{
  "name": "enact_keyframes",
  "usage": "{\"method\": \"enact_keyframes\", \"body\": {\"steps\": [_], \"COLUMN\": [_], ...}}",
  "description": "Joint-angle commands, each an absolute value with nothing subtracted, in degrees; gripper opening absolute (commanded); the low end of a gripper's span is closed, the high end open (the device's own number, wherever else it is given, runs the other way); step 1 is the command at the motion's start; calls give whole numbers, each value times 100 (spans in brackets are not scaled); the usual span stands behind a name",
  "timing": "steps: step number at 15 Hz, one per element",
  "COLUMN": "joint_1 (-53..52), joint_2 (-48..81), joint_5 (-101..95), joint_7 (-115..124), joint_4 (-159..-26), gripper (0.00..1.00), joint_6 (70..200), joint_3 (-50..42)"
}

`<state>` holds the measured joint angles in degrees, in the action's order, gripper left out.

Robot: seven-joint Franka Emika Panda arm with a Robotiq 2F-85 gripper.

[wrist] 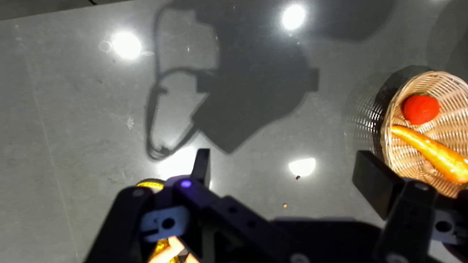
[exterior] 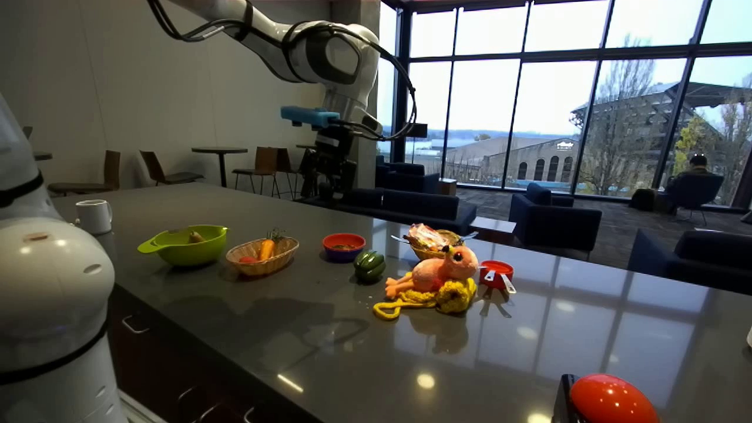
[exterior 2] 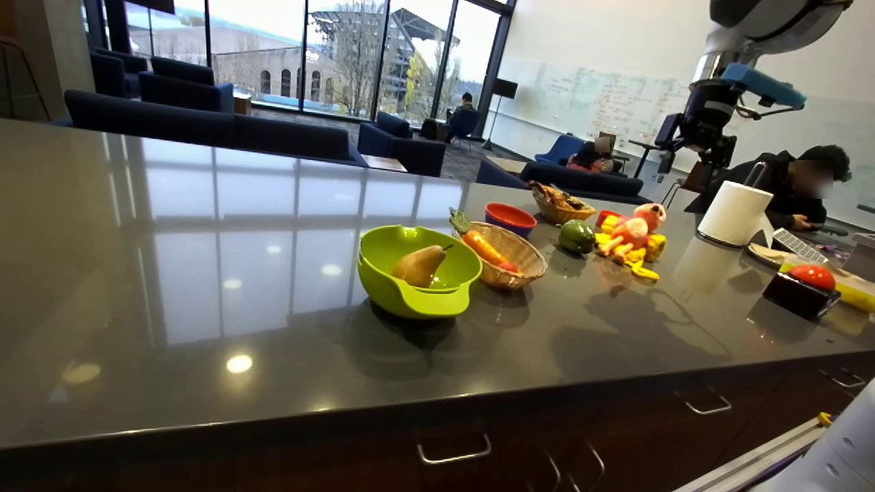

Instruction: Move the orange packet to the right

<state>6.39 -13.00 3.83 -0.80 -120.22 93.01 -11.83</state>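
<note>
Orange packet [exterior: 427, 238] lies in the back basket [exterior 2: 573, 213] while the gripper [wrist: 287, 179] hangs with fingers [wrist: 202, 164] spread

The crinkly packet rests on top in the back basket, behind a pink stuffed toy [exterior: 435, 273] in an exterior view. The wrist view shows the fingers released and wide apart, with counter [wrist: 91, 120] visible between them. The gripper is above the counter, well apart from the packet.

The toy lies on yellow knitting [exterior: 457, 296], and a red cup [exterior: 495, 274] stands just beside it. A green pepper [exterior: 369, 267] sits near the toy's feet, with a red and purple bowl [exterior: 344, 254] near the pepper. Another basket [wrist: 454, 129] holds a carrot [wrist: 435, 153] and a round red thing [wrist: 421, 109], too plain to name. Just beside that basket, a green bowl [exterior 2: 393, 298] holds a pear [exterior 2: 418, 266], and a white mug [exterior: 94, 216] stands near the bowl in an exterior view. A red button [exterior 2: 812, 277] sits on a black box [exterior 2: 796, 298], and an upright paper roll [exterior 2: 735, 212] stands near it.
</note>
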Motion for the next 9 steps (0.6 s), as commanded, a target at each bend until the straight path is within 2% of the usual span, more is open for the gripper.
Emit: {"method": "enact_keyframes", "body": {"steps": [1,9], "joint_1": [712,676], "joint_2": [-920,365], "joint_5": [455,590], "joint_7": [-159,-205], "joint_4": [-11521,-10243], "gripper": [100,100], "joint_6": [9286,9545], "joint_3": [-1111,-966]}}
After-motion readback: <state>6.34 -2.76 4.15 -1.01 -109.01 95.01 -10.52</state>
